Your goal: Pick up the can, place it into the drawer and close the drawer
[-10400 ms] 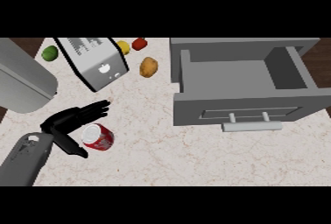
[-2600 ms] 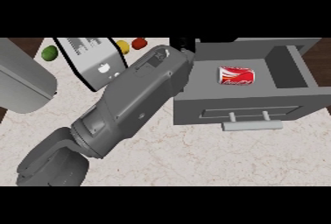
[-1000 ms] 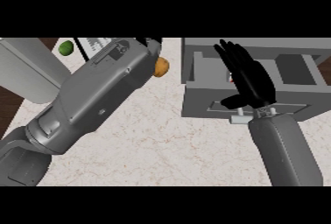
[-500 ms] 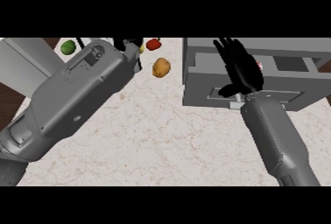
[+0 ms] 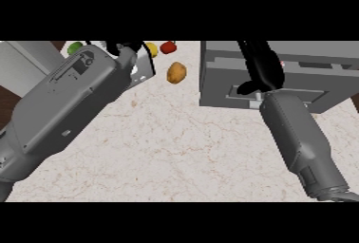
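The grey drawer at the upper right stands only a narrow gap out of its cabinet. A sliver of the red can shows inside that gap, just right of my right hand. That hand is open, its straight fingers lying over the drawer's front and reaching over the gap and across the cabinet's top, with the palm at the handle. My left forearm crosses the left half of the view. Only black bits of my left hand show at its far end near the top edge.
A brown potato lies on the marble counter left of the drawer. Behind it are a red fruit, a yellow fruit and a green one. A white toaster and a grey appliance stand at the upper left.
The drawer has slid inward under my right hand, leaving a much narrower gap. The can, plainly visible before, is now nearly hidden. My left arm has drawn back toward the left.
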